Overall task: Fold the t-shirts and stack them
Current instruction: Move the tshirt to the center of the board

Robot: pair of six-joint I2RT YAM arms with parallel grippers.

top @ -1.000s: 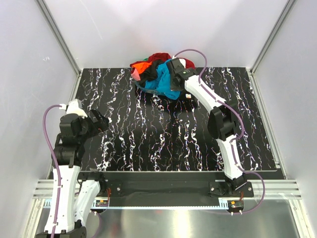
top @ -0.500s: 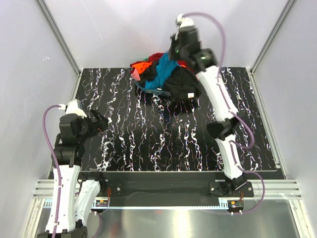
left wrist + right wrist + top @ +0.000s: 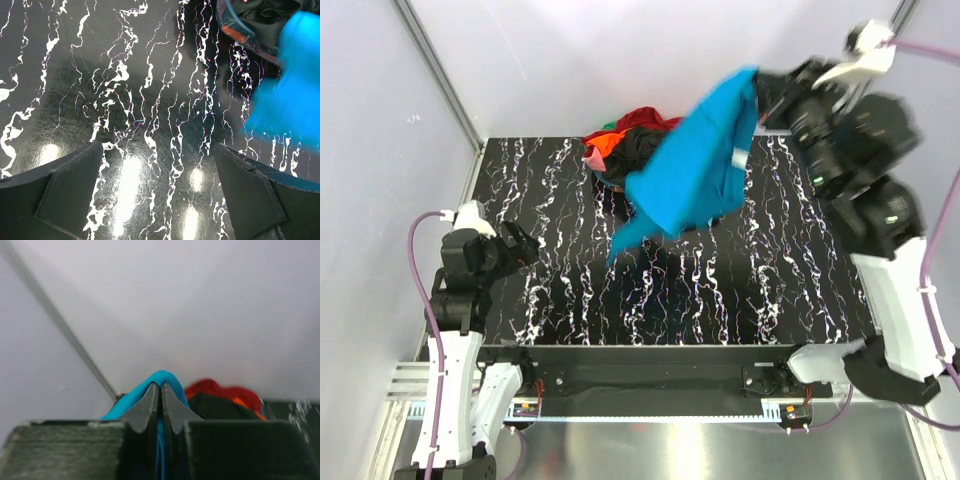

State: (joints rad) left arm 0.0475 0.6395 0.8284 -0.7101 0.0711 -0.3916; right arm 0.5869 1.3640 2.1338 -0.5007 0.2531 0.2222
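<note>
My right gripper (image 3: pixel 760 88) is raised high and shut on the teal-blue t-shirt (image 3: pixel 688 172), which hangs in the air over the back middle of the table. In the right wrist view the cloth (image 3: pixel 159 377) is pinched between the closed fingers (image 3: pixel 145 407). The pile of other t-shirts (image 3: pixel 628 138), red, orange and black, lies at the table's back edge; it also shows in the right wrist view (image 3: pixel 225 400). My left gripper (image 3: pixel 525 245) is open and empty, well above the table at the left. The left wrist view shows the blurred blue shirt (image 3: pixel 290 105) at the right.
The black marbled table (image 3: pixel 570 290) is walled by white panels with aluminium posts (image 3: pixel 440 75) at the corners. A clear plastic edge (image 3: pixel 240 35) shows under the pile in the left wrist view.
My right arm has swung up and to the right, lifting the teal-blue shirt off the pile into the air. The left arm has not moved.
</note>
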